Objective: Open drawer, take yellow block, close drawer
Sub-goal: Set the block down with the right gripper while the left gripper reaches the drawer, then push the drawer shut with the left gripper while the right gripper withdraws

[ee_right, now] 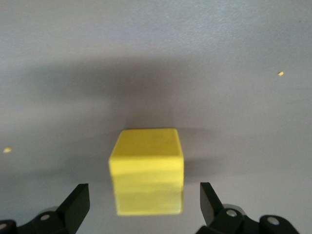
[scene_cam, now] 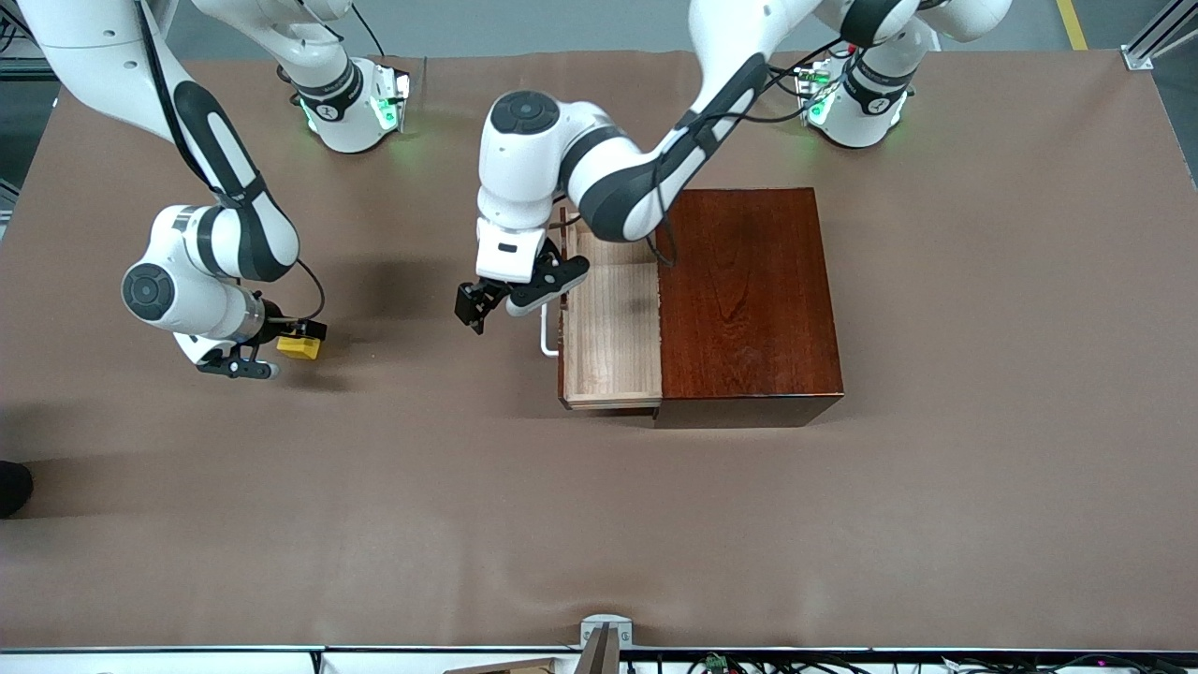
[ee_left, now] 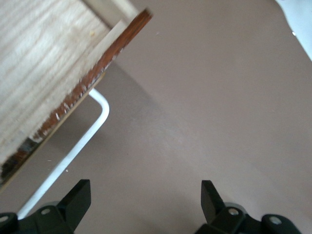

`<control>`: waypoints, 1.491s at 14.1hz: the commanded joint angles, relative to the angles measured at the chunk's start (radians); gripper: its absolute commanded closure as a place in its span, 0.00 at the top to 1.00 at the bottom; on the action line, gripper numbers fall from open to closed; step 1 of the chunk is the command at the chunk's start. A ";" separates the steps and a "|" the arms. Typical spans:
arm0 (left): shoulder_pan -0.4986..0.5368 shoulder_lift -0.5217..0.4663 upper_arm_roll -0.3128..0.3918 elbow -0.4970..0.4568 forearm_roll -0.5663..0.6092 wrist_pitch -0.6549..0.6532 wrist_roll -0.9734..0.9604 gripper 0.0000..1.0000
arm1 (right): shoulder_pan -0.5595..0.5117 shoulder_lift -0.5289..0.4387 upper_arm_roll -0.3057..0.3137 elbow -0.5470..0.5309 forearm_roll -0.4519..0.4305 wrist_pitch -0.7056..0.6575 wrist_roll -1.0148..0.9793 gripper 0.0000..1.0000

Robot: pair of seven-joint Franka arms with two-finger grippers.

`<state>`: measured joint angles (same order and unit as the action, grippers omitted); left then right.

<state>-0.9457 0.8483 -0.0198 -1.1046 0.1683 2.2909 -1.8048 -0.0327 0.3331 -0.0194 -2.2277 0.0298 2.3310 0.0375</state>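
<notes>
Fingers spread: right gripper [ee_right: 141, 204] around yellow block [ee_right: 147, 170] on table [scene_cam: 842, 515] | left gripper [ee_left: 144, 204] spread beside drawer [scene_cam: 613, 323] handle [ee_left: 73, 151]

We count one yellow block [scene_cam: 299, 347], one drawer [scene_cam: 611, 328] in one wooden box [scene_cam: 749, 300], two grippers.

Wooden box [scene_cam: 749, 300]: dark reddish-brown wood, showing a glossy, smooth lacquered top with visible grain. Drawer [scene_cam: 610, 328] interior: pale unfinished-looking wood, matt, grain lines showing. Handle [ee_left: 78, 146]: white, smooth bar. Yellow block [ee_right: 147, 170]: matt, smooth faces. Counter [scene_cam: 599, 524]: brown cloth-like cover, matt, lying slightly creased.
</notes>
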 commanded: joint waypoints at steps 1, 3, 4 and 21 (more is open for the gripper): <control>-0.061 0.063 0.054 0.057 0.020 0.018 -0.128 1.00 | 0.007 -0.062 0.013 0.129 -0.010 -0.206 0.005 1.00; -0.064 0.066 0.055 0.057 0.020 0.018 -0.183 1.00 | 0.013 -0.071 0.013 0.265 -0.010 -0.396 0.004 1.00; -0.065 0.066 0.057 0.054 0.019 0.010 -0.195 1.00 | 0.013 -0.071 0.013 0.322 -0.008 -0.468 0.004 1.00; -0.010 0.055 0.061 0.037 -0.010 -0.272 -0.248 1.00 | 0.034 -0.350 0.016 0.605 -0.008 -0.887 0.005 1.00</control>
<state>-0.9848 0.8995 0.0316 -1.0803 0.1546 2.1562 -2.0642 -0.0175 0.0333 0.0010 -1.6016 0.0299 1.4538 0.0376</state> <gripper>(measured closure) 0.000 0.000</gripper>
